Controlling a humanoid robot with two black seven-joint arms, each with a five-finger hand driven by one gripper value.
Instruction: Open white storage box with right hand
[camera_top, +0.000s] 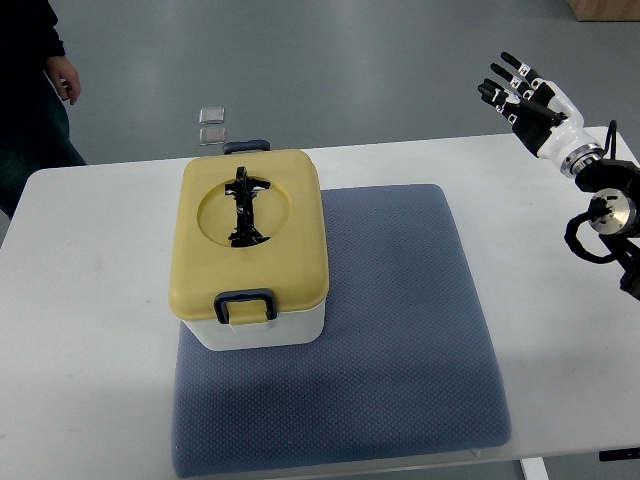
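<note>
Storage box (255, 265) sits lid-closed on the grey mat (400, 330), long axis running near-to-far, front latch (246, 305) facing the camera. Right hand (528, 97) hovers well apart, fingers spread, empty

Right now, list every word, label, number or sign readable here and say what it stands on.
None can be read. The storage box, its yellow lid, the blue mat, the table and the right hand show no print.
</note>
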